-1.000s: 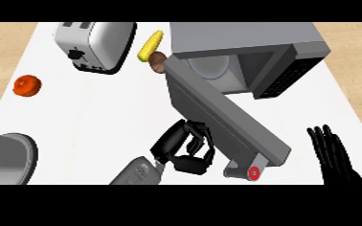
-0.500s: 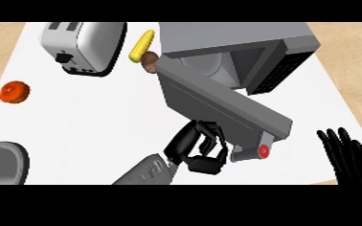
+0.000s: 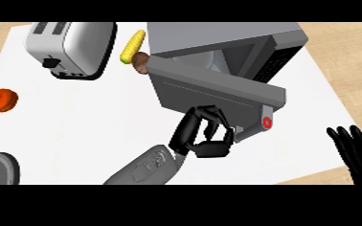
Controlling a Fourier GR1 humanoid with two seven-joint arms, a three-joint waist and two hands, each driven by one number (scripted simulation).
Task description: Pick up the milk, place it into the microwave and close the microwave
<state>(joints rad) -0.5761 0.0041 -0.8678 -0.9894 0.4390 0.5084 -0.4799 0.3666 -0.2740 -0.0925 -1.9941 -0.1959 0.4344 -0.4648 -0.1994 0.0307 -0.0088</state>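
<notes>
The microwave door (image 3: 212, 93) now stands closer to the microwave (image 3: 233, 43) than it did a second ago: over the last two pictures it has swung up and inward, and the gap onto the cavity has narrowed, though a wedge of the dark interior shows between the door's top edge and the body. The left robot hand (image 3: 205, 136) has travelled with it and now sits against the door's lower edge, its fingers curled and pressing the panel, clamped on nothing that can be seen. The right robot hand (image 3: 348, 146) rests at the view's right edge, fingers straight and apart.

The milk cannot be seen anywhere on the table (image 3: 99, 124); it is presumably inside the microwave, hidden behind the door, but that cannot be confirmed here. By this reading the placing is done and the closing is well under way, with the last stretch of the swing left.

A toaster (image 3: 71, 48), a corn cob (image 3: 133, 47) and an orange object (image 3: 5, 99) lie well apart from the action.
</notes>
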